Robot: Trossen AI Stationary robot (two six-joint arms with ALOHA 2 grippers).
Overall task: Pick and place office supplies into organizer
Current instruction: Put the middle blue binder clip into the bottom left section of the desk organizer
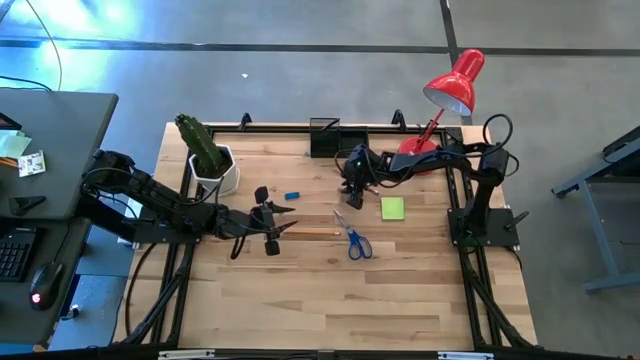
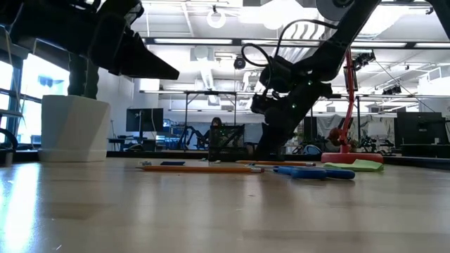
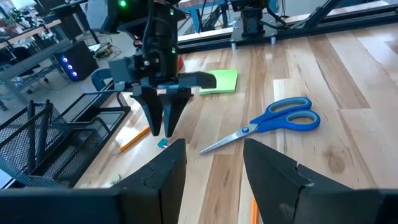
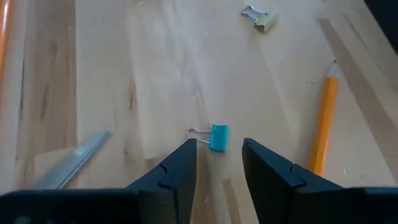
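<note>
My right gripper [image 4: 219, 152] stands open, fingers slanting down over the table's far middle [image 1: 350, 198]. A small blue binder clip [image 4: 218, 136] lies on the wood just ahead of its tips, also seen below it [image 3: 163, 143]; I see no touch. My left gripper [image 3: 214, 149] hovers open left of centre [image 1: 280, 224], holding nothing. On the table lie blue-handled scissors [image 1: 353, 240], a lime-green sticky pad [image 1: 392, 208], a pencil [image 1: 312, 233], a second pencil [image 4: 323, 124] and a tiny blue block [image 1: 292, 196]. The black organizer [image 1: 325, 137] stands at the far edge.
A cactus in a white pot [image 1: 212, 160] stands at the far left. A red desk lamp [image 1: 452, 85] stands at the far right. A pale binder clip [image 4: 260, 18] lies beyond the blue one. The near half of the wooden table [image 1: 330, 300] is bare.
</note>
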